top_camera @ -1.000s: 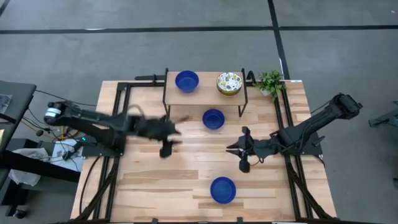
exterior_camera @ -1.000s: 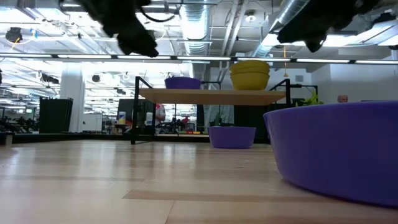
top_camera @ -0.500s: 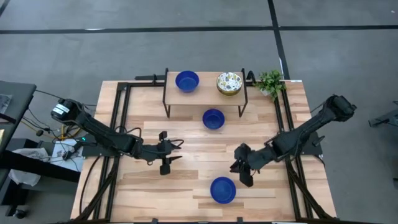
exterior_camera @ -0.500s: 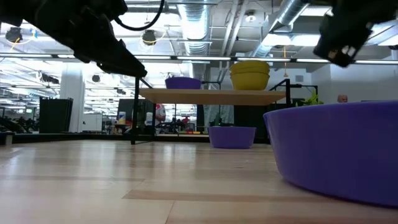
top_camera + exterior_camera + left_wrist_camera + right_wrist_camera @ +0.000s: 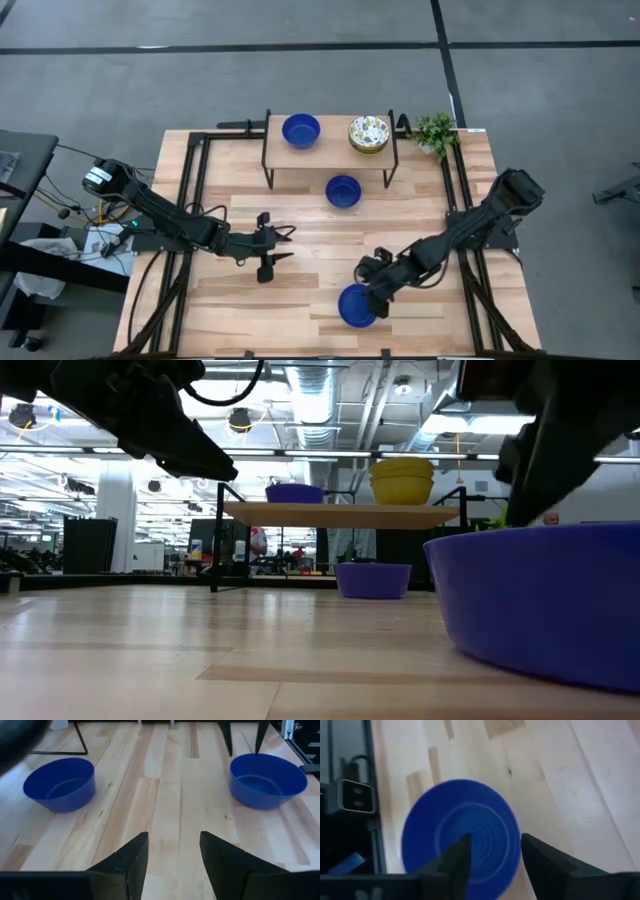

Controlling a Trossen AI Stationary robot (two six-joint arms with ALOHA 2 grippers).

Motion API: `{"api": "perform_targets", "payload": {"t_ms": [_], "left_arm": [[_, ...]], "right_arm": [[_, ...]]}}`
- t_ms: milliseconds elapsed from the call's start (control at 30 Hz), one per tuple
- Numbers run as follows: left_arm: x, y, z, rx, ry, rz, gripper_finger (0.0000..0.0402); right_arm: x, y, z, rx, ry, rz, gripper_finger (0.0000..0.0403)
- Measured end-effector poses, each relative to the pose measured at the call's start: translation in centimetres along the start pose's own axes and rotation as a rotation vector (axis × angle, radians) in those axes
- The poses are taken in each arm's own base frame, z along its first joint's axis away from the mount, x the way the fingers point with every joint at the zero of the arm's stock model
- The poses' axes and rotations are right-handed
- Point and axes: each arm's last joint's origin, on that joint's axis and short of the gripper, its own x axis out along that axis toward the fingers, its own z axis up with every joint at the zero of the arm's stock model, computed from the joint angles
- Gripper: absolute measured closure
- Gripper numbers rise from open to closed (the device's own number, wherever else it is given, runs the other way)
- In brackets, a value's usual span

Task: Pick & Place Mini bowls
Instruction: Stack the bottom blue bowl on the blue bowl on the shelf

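Descent is bringing the right gripper [image 5: 373,297], fingers parted and empty, from mid-table to just over the near blue bowl [image 5: 358,306], now below its jaws, so a grasp looks imminent.

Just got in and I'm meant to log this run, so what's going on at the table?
The right gripper, fingers open, hangs right over the blue bowl at the table's near edge, not gripping it. The left gripper hovers open mid-table, holding nothing. Another blue bowl sits by the small shelf, which carries a third blue bowl and the stacked patterned bowls.
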Motion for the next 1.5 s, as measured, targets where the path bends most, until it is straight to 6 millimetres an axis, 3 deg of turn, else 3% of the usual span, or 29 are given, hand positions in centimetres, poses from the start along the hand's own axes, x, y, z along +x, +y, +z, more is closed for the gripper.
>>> {"api": "perform_targets", "payload": {"t_ms": [300,600,1100,1367,1500], "left_arm": [[0.0,-0.1,0.1,-0.005,-0.004,-0.031,0.0224],[0.0,-0.1,0.2,-0.011,-0.012,-0.035,0.0224],[0.0,-0.1,0.2,-0.011,-0.014,-0.035,0.0224],[0.0,-0.1,0.2,-0.007,-0.014,-0.035,0.0224],[0.0,-0.1,0.2,-0.006,-0.012,-0.035,0.0224]], "right_arm": [[1.4,0.7,-0.1,-0.012,0.065,0.002,0.0217],[2.1,-0.6,-0.5,0.013,0.135,-0.094,0.0243],[2.0,-0.4,-0.4,-0.033,0.159,-0.06,0.0286],[0.3,2.5,1.2,-0.176,0.186,0.092,0.0282],[-0.5,3.8,0.7,-0.356,0.204,0.119,0.0284]]}}
